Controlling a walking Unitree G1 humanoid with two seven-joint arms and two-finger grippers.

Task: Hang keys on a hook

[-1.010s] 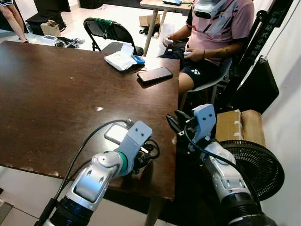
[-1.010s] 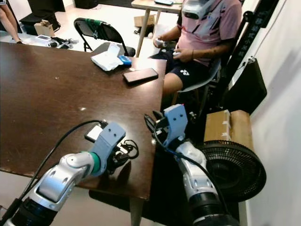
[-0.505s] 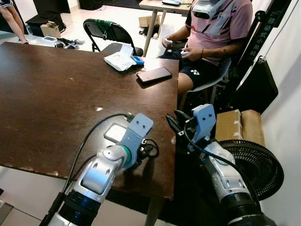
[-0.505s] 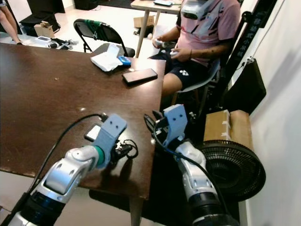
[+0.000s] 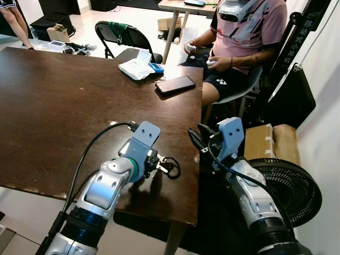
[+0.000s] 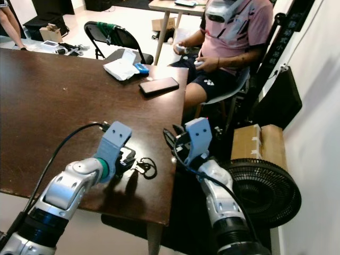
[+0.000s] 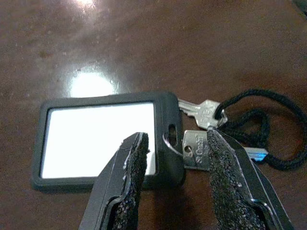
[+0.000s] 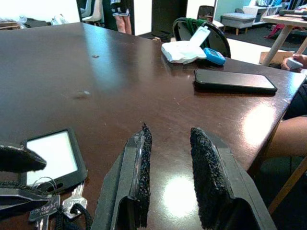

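A large dark brown wooden table (image 5: 58,101) takes up the left and centre of the head views. In the upper right, a person (image 5: 239,37) in a pink shirt and dark shorts sits on a chair just past the table's far right corner, holding small white controllers. A round black fan (image 5: 289,191) lies on the floor at lower right, with a cardboard box (image 5: 271,141) just above it. A black folding chair (image 5: 125,34) stands beyond the table's far edge at upper centre.

The left arm rises from the lower left of the frame. Its left gripper (image 7: 175,158) is low over the table near the front right corner, fingers spread apart and holding nothing. In the left wrist view one finger sits over the badge holder and the other over the keys. The right gripper (image 8: 170,143) hovers just off the table's right edge at centre, its fingers slightly parted and empty.

On the far right part of the table lie a black phone (image 5: 175,84) and, behind it, a white pouch (image 5: 135,66) with a small blue object (image 5: 156,67) touching it.

The keys (image 7: 204,129) lie flat on the table near its front right corner, at lower centre, joined by a ring to a black-framed white badge holder (image 7: 103,136) and a loop of black cord (image 7: 268,129).
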